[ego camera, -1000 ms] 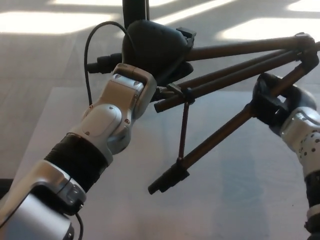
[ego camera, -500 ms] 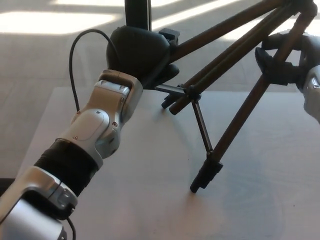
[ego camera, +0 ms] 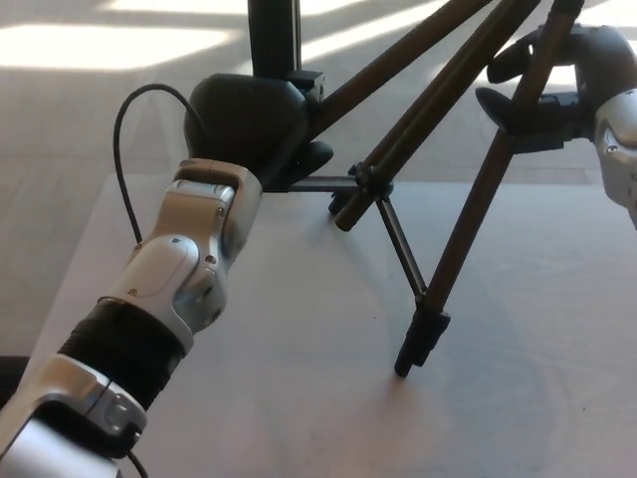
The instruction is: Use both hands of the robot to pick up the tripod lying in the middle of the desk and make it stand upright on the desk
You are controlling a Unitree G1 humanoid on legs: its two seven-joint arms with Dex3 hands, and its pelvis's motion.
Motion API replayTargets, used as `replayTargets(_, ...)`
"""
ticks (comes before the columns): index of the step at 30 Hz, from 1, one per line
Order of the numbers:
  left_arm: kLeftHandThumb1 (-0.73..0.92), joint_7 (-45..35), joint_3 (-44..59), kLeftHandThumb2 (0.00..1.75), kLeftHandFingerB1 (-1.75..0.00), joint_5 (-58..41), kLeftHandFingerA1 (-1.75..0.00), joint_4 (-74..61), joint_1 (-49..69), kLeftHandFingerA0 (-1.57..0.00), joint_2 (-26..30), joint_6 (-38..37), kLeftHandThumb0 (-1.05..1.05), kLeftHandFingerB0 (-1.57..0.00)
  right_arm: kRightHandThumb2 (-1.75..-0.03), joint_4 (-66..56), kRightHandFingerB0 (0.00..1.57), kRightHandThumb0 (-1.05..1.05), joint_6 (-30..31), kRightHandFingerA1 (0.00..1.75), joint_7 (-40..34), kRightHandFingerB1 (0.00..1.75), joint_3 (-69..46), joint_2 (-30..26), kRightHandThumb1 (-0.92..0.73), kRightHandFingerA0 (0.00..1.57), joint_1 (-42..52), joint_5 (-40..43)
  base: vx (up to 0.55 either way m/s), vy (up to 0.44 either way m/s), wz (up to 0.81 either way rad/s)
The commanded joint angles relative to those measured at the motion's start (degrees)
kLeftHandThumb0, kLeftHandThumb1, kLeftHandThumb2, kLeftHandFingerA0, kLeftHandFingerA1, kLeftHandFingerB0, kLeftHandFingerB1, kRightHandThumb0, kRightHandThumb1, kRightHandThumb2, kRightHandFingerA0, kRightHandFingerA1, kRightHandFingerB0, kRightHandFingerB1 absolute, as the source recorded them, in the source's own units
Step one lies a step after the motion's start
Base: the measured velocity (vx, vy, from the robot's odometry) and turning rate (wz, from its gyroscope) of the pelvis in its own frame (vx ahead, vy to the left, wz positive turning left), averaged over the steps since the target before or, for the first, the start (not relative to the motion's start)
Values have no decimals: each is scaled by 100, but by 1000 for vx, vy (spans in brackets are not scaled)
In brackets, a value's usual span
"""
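Note:
The dark brown tripod (ego camera: 453, 244) is tilted above the white desk (ego camera: 299, 398), its head out of frame at the top right. One leg points steeply down, and its black foot (ego camera: 418, 344) touches the desk. A thin brace (ego camera: 398, 244) joins that leg to the centre hub (ego camera: 366, 182). My left hand (ego camera: 249, 124) is shut on the lower end of another leg at the upper left. At the upper right, my right hand (ego camera: 557, 85) is closed around the down-pointing leg.
A black upright post (ego camera: 274, 35) stands behind my left hand. A black cable (ego camera: 124, 149) loops out from my left wrist. Beyond the desk's far edge lies grey floor with bright sunlit patches (ego camera: 100, 45).
Both hands have swung the tripod more upright. My left hand moved left and down, my right hand rose. The lower leg's foot came down onto the desk.

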Motion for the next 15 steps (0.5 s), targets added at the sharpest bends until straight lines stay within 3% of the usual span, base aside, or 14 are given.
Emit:
replayTargets(1,53,53,-84,81,-166,-259,-175,-486,801,-90,-436,201,-14,-69,-120,-697,95,-26,-693,152,538,115,1322,-449,-43,116,-1292,-2110,0,0,0)
replayTargets(2,53,69,-81,81,-166,-256,-175,-494,824,-90,-445,199,-14,-69,-120,-690,95,-26,-729,152,559,115,1353,-458,-43,116,-1298,-2120,0,0,0)
replayTargets(3,54,103,-38,87,-167,-330,-175,-529,930,-92,-486,195,-14,-69,-128,-667,91,-21,-871,171,520,119,1425,-397,-42,95,-1308,-2165,0,0,0)
replayTargets(4,48,80,-10,99,-127,-370,-138,-523,949,-120,-538,259,-22,-101,-126,-641,97,-26,-962,156,505,119,1432,-370,-38,117,-1316,-2142,0,0,0)
replayTargets(5,53,74,47,87,-166,-443,-175,-545,1031,-92,-602,329,-13,-72,-138,-605,92,-25,-990,172,511,135,1501,-305,-37,96,-1338,-2159,0,0,0)
replayTargets(7,55,5,61,81,-161,-452,-175,-587,1101,-91,-638,420,-14,-72,-134,-528,91,-25,-960,166,519,129,1629,-258,-39,100,-1405,-2228,0,0,0)
replayTargets(9,54,-17,91,74,-153,-521,-174,-656,1227,-90,-704,474,-14,-75,-136,-526,89,-21,-1014,172,442,140,1723,-227,-36,97,-1403,-2287,0,0,0)
replayTargets(10,54,-38,115,76,-158,-543,-175,-694,1272,-89,-749,550,-16,-71,-137,-527,88,-23,-1032,175,414,144,1757,-218,-35,98,-1400,-2306,0,0,0)
replayTargets(11,58,-51,182,89,-162,-614,-175,-795,1374,-88,-851,696,-18,-69,-125,-514,96,-28,-952,136,415,115,1843,-177,-48,121,-1435,-2355,0,0,0)
replayTargets(13,58,-38,230,89,-162,-663,-175,-881,1468,-88,-935,790,-18,-69,-125,-504,96,-28,-868,136,422,115,1920,-148,-48,121,-1466,-2394,0,0,0)
replayTargets(14,60,12,244,92,-162,-700,-175,-892,1526,-86,-962,745,-17,-68,-138,-515,86,-24,-879,175,422,143,1944,-138,-37,97,-1461,-2388,0,0,0)
replayTargets(15,57,34,239,91,-165,-719,-175,-932,1613,-85,-987,735,-16,-64,-137,-527,87,-26,-874,175,404,144,1947,-91,-38,99,-1454,-2358,0,0,0)
